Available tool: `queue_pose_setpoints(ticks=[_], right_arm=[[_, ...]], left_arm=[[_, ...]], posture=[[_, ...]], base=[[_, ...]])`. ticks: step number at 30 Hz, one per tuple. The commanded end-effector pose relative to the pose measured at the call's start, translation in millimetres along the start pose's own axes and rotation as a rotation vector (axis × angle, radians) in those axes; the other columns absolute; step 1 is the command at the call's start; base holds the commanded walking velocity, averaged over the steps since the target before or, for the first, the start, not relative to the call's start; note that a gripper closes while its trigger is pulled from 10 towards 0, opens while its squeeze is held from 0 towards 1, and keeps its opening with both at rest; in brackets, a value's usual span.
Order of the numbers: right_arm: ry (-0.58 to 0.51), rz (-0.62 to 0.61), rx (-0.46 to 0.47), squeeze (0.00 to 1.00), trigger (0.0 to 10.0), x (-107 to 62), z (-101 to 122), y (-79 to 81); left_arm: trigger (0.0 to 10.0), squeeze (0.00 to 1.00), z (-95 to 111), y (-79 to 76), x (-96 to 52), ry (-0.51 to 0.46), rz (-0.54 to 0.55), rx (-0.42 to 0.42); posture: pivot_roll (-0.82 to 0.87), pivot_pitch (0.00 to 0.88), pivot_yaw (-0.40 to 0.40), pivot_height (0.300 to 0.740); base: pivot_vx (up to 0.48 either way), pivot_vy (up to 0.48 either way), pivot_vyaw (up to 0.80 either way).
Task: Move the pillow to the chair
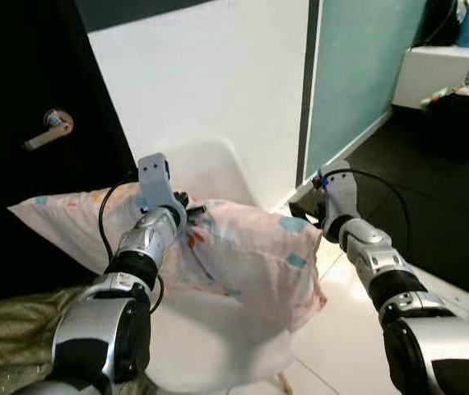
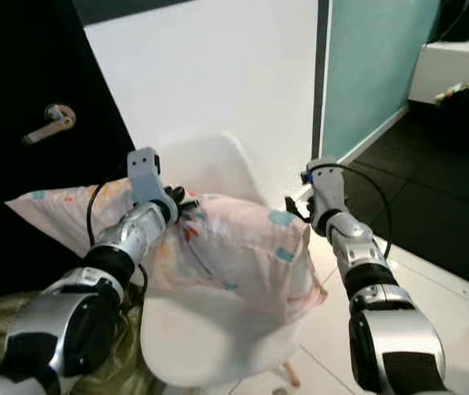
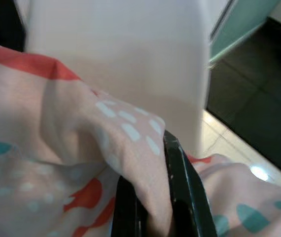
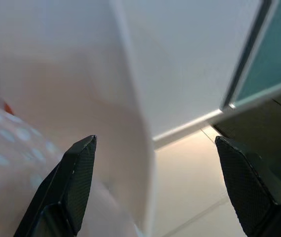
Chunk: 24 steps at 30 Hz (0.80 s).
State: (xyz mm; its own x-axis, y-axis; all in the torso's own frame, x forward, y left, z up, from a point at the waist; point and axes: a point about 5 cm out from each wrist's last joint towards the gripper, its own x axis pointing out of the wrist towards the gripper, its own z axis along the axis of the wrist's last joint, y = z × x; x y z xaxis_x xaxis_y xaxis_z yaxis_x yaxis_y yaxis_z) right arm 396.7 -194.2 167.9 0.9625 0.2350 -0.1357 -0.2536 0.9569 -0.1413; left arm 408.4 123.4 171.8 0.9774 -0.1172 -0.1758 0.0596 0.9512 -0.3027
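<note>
Fabric of the pink patterned pillow [image 1: 243, 255] was pinched between the left gripper [image 3: 153, 207] fingers, the pillow draped across the white chair [image 2: 210, 329] seat. Beside its right corner the right gripper [image 4: 155, 182] hung with fingers spread wide, holding nothing. Behind stood a white wall [image 1: 218, 74] and black door [image 1: 29, 99].

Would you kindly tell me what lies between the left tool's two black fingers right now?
A fold of the pink patterned pillow is pinched between the left tool fingers, plain in the left wrist view, with the white chair behind.
</note>
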Motion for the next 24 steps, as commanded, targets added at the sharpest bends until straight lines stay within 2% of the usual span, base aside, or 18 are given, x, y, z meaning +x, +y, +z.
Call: queue_pose_setpoints(ticks=[1, 5, 8, 11, 13, 14, 15, 16, 17, 18, 20, 21, 23, 24], right_arm=[[-0.016, 0.037, 0.038, 0.00, 10.0, -2.2, -2, 1.8], [-0.044, 0.097, 0.060, 0.00, 10.0, -3.9, 3, 3.1], [-0.026, 0.153, 0.071, 0.00, 10.0, -5.3, 2, 7.1], [0.069, 0.233, 0.087, 0.00, 10.0, -9.2, -8, 11.0], [0.094, 0.245, 0.085, 0.00, 10.0, -10.4, -11, 11.0], [0.167, 0.279, 0.075, 0.00, 10.0, -14.2, -19, 10.9], [0.167, 0.279, 0.075, 0.00, 10.0, -14.2, -19, 10.9], [0.239, 0.293, 0.061, 0.00, 10.0, -17.5, -27, 10.2], [0.239, 0.293, 0.061, 0.00, 10.0, -17.5, -27, 10.2], [0.291, 0.293, 0.036, 0.00, 10.0, -20.0, -33, 9.0], [0.308, 0.280, 0.064, 0.00, 10.0, -21.1, -35, 7.9], [0.308, 0.280, 0.064, 0.00, 10.0, -21.1, -35, 7.9], [0.327, 0.245, 0.066, 0.00, 10.0, -21.2, -35, 5.0], [0.327, 0.245, 0.066, 0.00, 10.0, -21.2, -35, 5.0]], left_arm=[[10.0, 0.00, 8, 12.2, -1.4, -0.048, 0.026, 0.063], [10.0, 0.00, -4, 18.6, -3.2, -0.013, 0.037, 0.065], [10.0, 0.00, -12, 21.6, -4.5, 0.017, 0.044, 0.075], [10.0, 0.00, -23, 31.2, -7.5, 0.069, 0.068, 0.112], [10.0, 0.00, -26, 34.6, -8.6, 0.084, 0.076, 0.119], [10.0, 0.00, -35, 47.0, -12.7, 0.135, 0.104, 0.128], [10.0, 0.00, -35, 47.0, -12.7, 0.135, 0.104, 0.128], [10.0, 0.00, -44, 57.1, -16.9, 0.178, 0.121, 0.135], [10.0, 0.00, -44, 57.1, -16.9, 0.178, 0.121, 0.135], [10.0, 0.00, -52, 64.3, -20.6, 0.211, 0.130, 0.141], [10.0, 0.00, -63, 70.4, -25.3, 0.271, 0.124, 0.128], [10.0, 0.00, -63, 70.4, -25.3, 0.271, 0.124, 0.128], [10.0, 0.00, -81, 75.5, -32.1, 0.347, 0.095, 0.105], [10.0, 0.00, -81, 75.5, -32.1, 0.347, 0.095, 0.105]], posture=[[-0.27, 0.092, 0.122, 0.605], [-0.29, 0.098, 0.131, 0.585], [-0.29, 0.102, 0.133, 0.575], [-0.29, 0.111, 0.134, 0.560], [-0.29, 0.111, 0.134, 0.555], [-0.29, 0.115, 0.133, 0.545], [-0.29, 0.115, 0.133, 0.545], [-0.28, 0.110, 0.131, 0.535], [-0.28, 0.110, 0.131, 0.535], [-0.28, 0.110, 0.131, 0.525], [-0.28, 0.108, 0.130, 0.525], [-0.28, 0.108, 0.130, 0.525], [-0.29, 0.101, 0.127, 0.525], [-0.29, 0.101, 0.127, 0.525]], base=[[0.000, 0.000, 0.00], [0.000, 0.000, 0.00], [0.000, 0.000, 0.00], [0.000, 0.000, 0.00], [0.000, 0.000, 0.00], [0.000, 0.000, 0.00], [0.000, 0.000, 0.00], [0.000, 0.000, 0.00], [0.000, 0.000, 0.00], [0.000, 0.000, 0.00], [0.000, 0.000, 0.00], [0.000, 0.000, 0.00], [0.000, 0.000, 0.00], [0.000, 0.000, 0.00]])
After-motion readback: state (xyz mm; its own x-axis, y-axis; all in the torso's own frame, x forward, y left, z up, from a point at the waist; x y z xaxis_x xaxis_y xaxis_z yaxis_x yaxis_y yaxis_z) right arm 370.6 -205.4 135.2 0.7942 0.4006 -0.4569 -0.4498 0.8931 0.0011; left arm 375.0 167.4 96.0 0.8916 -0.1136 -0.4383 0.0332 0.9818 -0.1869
